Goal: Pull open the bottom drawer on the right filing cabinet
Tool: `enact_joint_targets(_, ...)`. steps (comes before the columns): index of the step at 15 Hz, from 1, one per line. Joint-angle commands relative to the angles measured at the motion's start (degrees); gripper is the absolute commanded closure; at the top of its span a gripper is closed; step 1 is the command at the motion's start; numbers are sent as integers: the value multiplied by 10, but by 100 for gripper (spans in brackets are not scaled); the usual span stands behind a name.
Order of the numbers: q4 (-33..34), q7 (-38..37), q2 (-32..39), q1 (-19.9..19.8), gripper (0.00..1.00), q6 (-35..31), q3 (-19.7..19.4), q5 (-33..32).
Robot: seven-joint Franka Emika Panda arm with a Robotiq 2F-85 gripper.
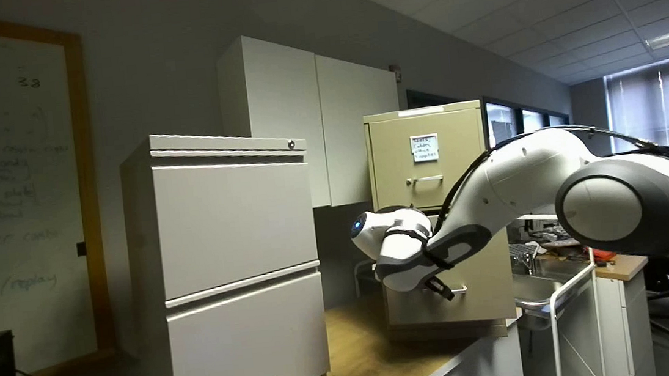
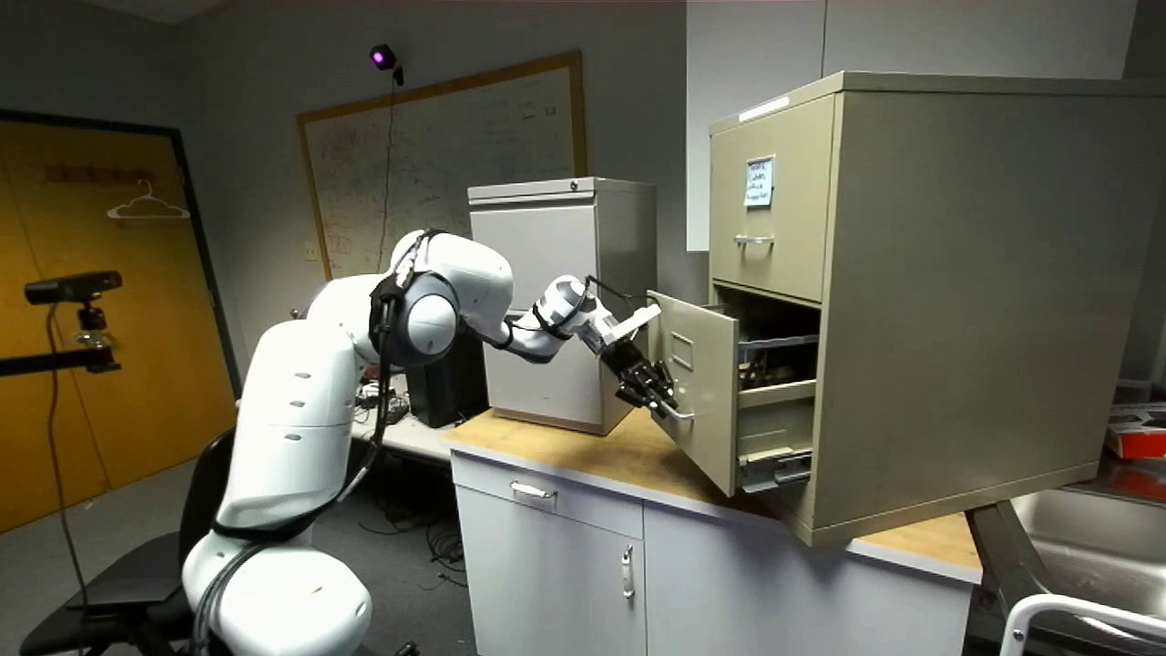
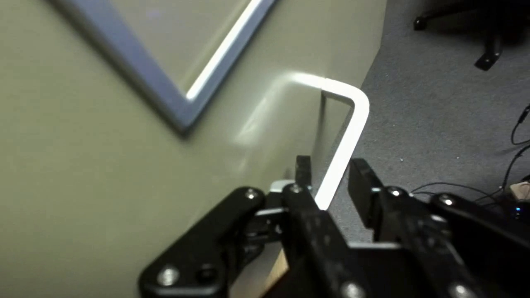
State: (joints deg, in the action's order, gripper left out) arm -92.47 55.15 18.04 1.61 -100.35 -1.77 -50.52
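Tool [image 3: 330, 166], jaws apart, straddles the silver handle [image 3: 347, 138], likely slippery yet the proper place to take hold of the bottom drawer [image 2: 709, 387], which stands part open near the front edge of the table [image 2: 619, 456] and should run stiff and heavy from the right filing cabinet [image 2: 956, 301].
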Motion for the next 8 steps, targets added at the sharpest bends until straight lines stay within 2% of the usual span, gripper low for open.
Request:
enact_joint_targets(1, -83, 5, -43, 28, 93, 76, 43, 26)
enact_joint_targets(8, -175, -37, -107, 61, 93, 146, 95, 45)
